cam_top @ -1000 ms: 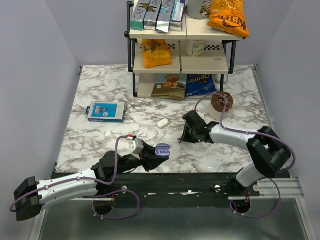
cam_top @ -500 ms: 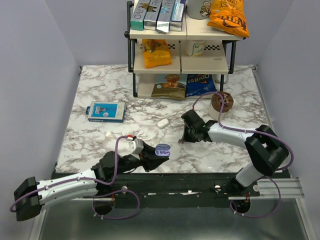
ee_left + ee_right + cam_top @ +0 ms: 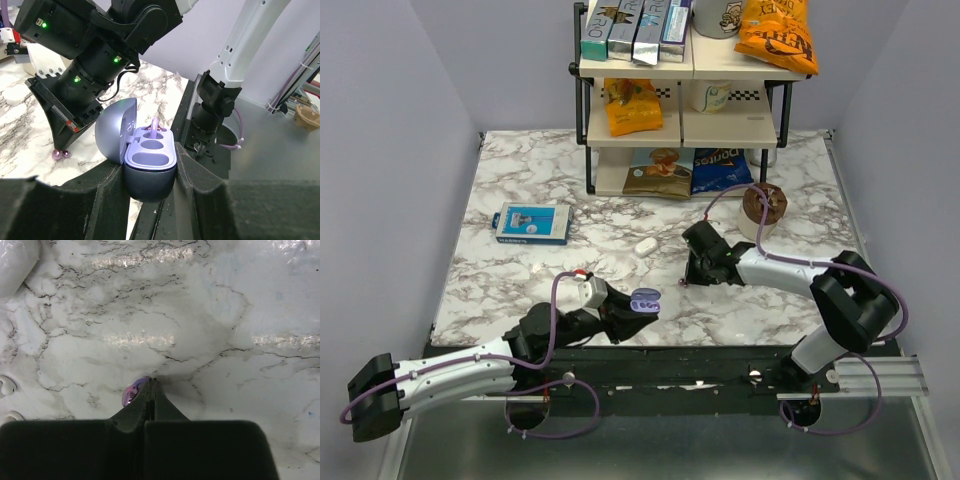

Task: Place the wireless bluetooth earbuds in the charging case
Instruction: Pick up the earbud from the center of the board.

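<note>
**Right claw crept in on a bud while the case waited**

Barely anything had shifted: your right claw (image 3: 690,277) had edged slightly toward the far-left corner of the worktop (image 3: 520,280), tips down on the marble right of centre, near the near edge. Your left claw (image 3: 149,170) had kept its place, clamped around the charging case (image 3: 150,184) above the middle of the near edge. It was probably held there, lid swung back and sockets facing up, so a bud could be dropped straight in.

One earbud (image 3: 60,154) lay on the marble under the right tips, its two ends like tiny glossy purple beads. At the wrist, those fingers were pressed into a thin seam, with the earbud (image 3: 131,392) peeking out left of them. You couldn't tell whether it was pinched.
</note>
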